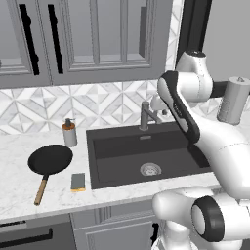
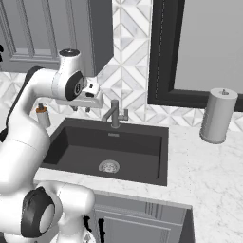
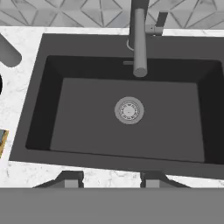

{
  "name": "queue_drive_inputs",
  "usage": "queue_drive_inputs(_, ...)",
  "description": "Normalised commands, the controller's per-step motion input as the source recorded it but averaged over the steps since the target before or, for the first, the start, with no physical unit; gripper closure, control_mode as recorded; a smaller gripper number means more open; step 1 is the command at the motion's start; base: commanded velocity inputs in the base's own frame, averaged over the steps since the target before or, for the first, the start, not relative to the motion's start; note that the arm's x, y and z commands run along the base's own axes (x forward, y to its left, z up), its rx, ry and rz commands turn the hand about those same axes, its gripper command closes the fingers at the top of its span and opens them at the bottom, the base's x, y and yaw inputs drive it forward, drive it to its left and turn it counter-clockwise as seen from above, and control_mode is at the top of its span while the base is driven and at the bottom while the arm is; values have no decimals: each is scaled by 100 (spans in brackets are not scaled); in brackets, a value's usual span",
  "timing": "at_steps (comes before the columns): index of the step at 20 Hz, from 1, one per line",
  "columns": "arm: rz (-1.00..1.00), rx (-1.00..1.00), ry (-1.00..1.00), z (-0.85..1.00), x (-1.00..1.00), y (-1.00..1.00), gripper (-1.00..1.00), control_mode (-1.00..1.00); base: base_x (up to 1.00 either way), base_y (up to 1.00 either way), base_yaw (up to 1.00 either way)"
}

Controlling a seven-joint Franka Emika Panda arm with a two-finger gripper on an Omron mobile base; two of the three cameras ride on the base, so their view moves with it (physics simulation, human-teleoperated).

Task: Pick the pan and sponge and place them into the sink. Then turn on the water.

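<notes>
The black pan lies on the white counter left of the sink, its wooden handle pointing toward the front edge. The small sponge rests flat between the pan and the sink's left rim; a sliver of the sponge shows at the hand view's left edge. The dark sink holds nothing but its metal drain. The grey faucet stands at the back rim, no water running. My gripper hangs open above the sink, left of the faucet, holding nothing.
A grey soap dispenser with an orange band stands behind the pan. A grey cylinder stands on the counter right of the sink. Wall cabinets hang above the tiled backsplash.
</notes>
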Motion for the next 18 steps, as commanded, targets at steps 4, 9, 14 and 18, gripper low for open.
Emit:
queue_drive_inputs(4,0,0,0,-7,-25,3,-100,-100,0,0,0)
queue_drive_inputs(9,0,-1,0,-29,-55,63,-100,-100,0,0,0)
queue_drive_inputs(14,0,6,-6,-32,-76,36,-100,-100,0,0,0)
queue_drive_inputs(18,0,8,-1,-29,-68,39,-100,-100,0,0,0)
